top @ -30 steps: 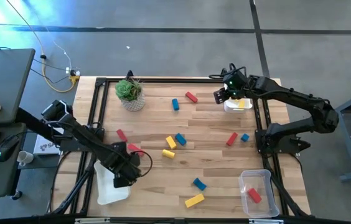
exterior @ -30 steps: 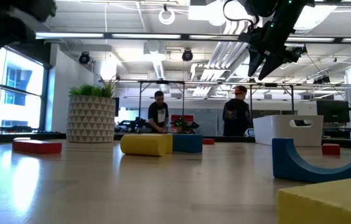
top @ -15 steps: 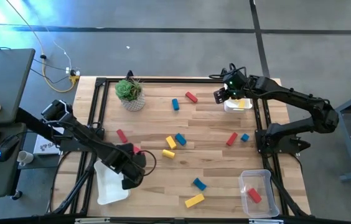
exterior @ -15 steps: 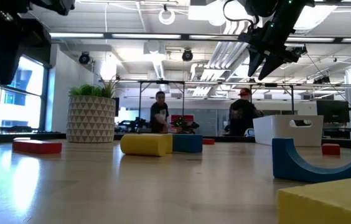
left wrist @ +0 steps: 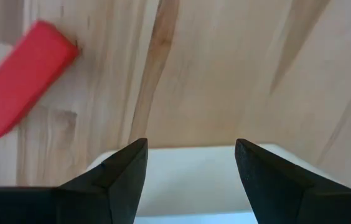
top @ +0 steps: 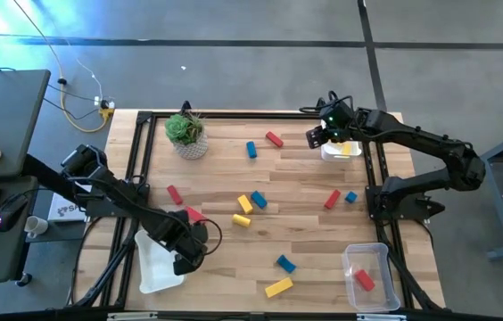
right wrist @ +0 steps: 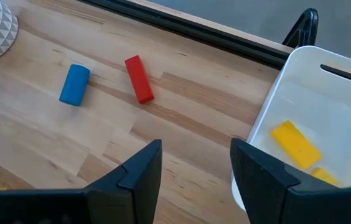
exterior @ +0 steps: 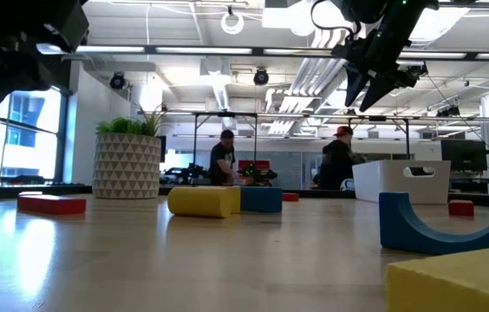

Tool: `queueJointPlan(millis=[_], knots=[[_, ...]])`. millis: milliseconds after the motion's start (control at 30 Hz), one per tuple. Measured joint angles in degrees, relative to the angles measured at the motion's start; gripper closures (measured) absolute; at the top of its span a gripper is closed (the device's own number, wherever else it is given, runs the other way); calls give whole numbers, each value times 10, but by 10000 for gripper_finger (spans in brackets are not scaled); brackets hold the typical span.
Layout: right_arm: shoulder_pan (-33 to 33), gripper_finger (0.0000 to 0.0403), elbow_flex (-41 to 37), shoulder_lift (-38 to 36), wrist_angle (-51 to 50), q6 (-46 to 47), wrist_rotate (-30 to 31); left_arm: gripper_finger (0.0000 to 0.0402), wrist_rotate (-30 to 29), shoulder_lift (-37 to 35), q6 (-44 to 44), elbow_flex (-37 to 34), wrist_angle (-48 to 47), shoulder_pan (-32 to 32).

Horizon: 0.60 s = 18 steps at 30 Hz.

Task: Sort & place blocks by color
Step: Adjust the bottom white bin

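Observation:
Red, blue and yellow blocks lie scattered on the wooden table. My left gripper [top: 186, 250] points down, open, over the far corner of a white tray [top: 155, 266] at the near left. That tray's edge [left wrist: 194, 177] shows below the gap between its fingers. A red bar [left wrist: 23, 78] lies flat just beyond it, also seen as the red bar [top: 193, 214]. My right gripper [top: 321, 135] hangs open high over the far right. Ahead of it lie a blue cylinder [right wrist: 74, 84] and a red bar [right wrist: 139, 79].
A white bin [right wrist: 312, 124] at the far right holds yellow blocks [right wrist: 295, 145]. A clear tray [top: 366, 275] at the near right holds a red block [top: 364, 281]. A potted plant [top: 185, 135] stands at the far left. More blocks [top: 244, 203] lie mid-table, and people stand in the room behind.
My left gripper has sunk a little toward the table at the white tray's far corner, shifted slightly toward the table's right, and tipped to point more steeply down. It stays open. My right arm has kept still.

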Motion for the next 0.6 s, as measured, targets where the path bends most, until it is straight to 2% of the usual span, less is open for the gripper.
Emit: queueJointPlan(millis=[600], knots=[[0, 226, 0, 0, 0, 6, -14, 170, 40, 16, -114, 0, 3, -104]])
